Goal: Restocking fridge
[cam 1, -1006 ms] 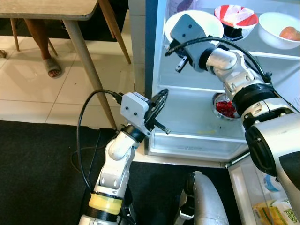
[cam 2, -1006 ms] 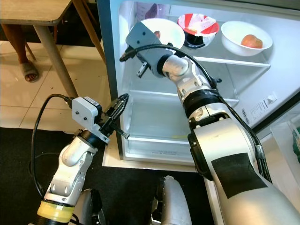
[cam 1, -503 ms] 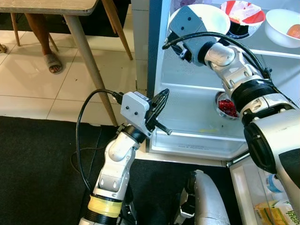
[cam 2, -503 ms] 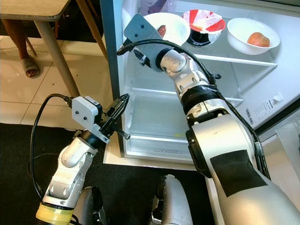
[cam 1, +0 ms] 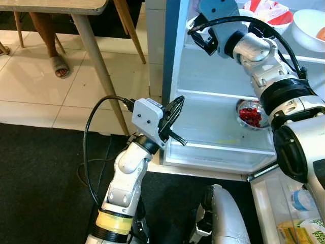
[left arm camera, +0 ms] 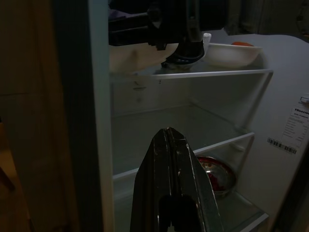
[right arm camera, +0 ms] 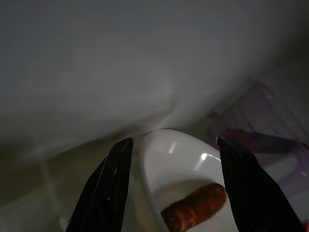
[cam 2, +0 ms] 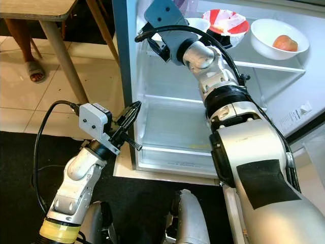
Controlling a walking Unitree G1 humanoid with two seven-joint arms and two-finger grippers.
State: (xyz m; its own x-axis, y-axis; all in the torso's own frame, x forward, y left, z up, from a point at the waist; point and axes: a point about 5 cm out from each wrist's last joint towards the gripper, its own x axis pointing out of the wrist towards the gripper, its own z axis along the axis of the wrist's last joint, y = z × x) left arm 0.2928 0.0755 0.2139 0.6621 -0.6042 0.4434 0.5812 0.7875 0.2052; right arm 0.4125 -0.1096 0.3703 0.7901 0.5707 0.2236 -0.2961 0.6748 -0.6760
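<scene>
My right gripper (right arm camera: 171, 186) hangs spread wide above the white bowl (right arm camera: 181, 164) holding a sausage (right arm camera: 193, 207). My left gripper (left arm camera: 170, 140) is pinched closed, empty, before the fridge (cam 2: 167, 127)

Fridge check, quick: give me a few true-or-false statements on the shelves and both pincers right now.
1. The right pincer is open above a white bowl holding a sausage. True.
2. The left pincer is open. False: its fingers are pressed shut, holding nothing.
3. A metal bowl of red food sits on the lower shelf. True.
4. The top shelf is bare. False: several bowls stand there.
</scene>
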